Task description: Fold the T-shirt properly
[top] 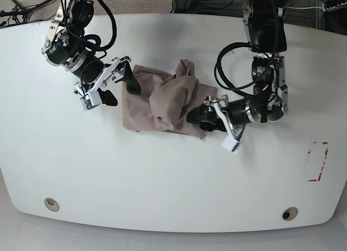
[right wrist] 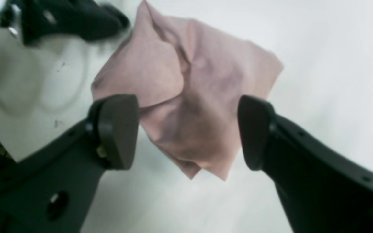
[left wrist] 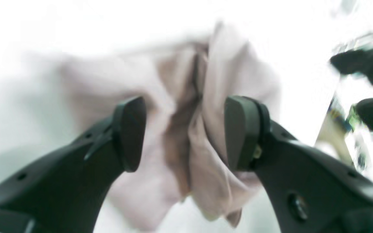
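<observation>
The mauve-brown T-shirt (top: 162,99) lies bunched and partly folded in the middle of the white table (top: 173,175). My left gripper (top: 201,120) is at the shirt's right edge in the base view. In the left wrist view, my left gripper (left wrist: 186,132) is open, with the creased cloth (left wrist: 231,64) beyond its pads and nothing pinched. My right gripper (top: 122,91) hovers at the shirt's left edge. The right wrist view shows my right gripper (right wrist: 186,131) open above the T-shirt (right wrist: 189,97), also holding nothing.
A red rectangular marking (top: 317,161) sits on the table at the right. Two round holes (top: 51,204) (top: 289,213) lie near the front edge. Cables run along the far edge. The other arm's fingers (right wrist: 73,16) show at the right wrist view's top left.
</observation>
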`<state>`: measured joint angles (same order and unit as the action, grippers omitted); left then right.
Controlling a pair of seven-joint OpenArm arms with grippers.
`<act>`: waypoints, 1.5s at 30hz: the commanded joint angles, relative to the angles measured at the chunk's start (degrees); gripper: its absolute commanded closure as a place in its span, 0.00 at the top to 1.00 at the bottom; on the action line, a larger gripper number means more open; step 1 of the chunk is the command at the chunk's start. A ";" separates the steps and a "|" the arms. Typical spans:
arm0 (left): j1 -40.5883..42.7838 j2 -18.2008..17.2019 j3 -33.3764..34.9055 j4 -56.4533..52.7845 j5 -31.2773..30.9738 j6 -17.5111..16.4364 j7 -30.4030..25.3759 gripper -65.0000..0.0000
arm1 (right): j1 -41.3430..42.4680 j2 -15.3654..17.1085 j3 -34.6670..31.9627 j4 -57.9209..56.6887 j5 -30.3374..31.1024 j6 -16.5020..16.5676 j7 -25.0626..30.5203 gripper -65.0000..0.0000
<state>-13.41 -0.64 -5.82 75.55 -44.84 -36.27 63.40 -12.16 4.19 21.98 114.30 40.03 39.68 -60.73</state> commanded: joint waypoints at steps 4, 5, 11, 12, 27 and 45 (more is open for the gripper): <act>-1.05 -8.63 -3.36 1.15 -9.45 -0.26 -0.93 0.55 | 0.60 0.25 -6.28 0.91 -0.69 0.32 1.26 0.70; -0.96 -10.65 -3.98 1.07 -10.59 -0.26 -0.93 0.55 | 0.78 0.25 -7.60 0.91 -1.22 0.32 1.26 0.70; 0.71 -19.27 -10.13 0.72 -13.84 -0.26 -0.93 0.55 | 1.92 -0.19 -14.81 0.73 -7.28 0.32 1.52 0.70; 1.41 -20.41 -11.19 0.72 -14.11 -0.26 -0.93 0.55 | 2.36 -0.71 -15.52 0.64 -8.51 0.32 1.52 0.70; 10.82 -29.64 -18.66 1.07 -14.11 -0.34 -0.93 0.55 | 9.13 -5.55 -21.58 -9.64 -23.81 0.32 1.52 0.70; 14.68 -29.11 -19.71 1.07 -14.11 -0.34 -0.93 0.55 | 24.78 -13.19 -29.41 -23.36 -23.90 0.32 6.36 0.70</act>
<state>2.07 -28.69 -25.19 75.55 -57.58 -36.07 63.57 8.38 -9.04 -7.60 94.39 15.20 40.18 -59.00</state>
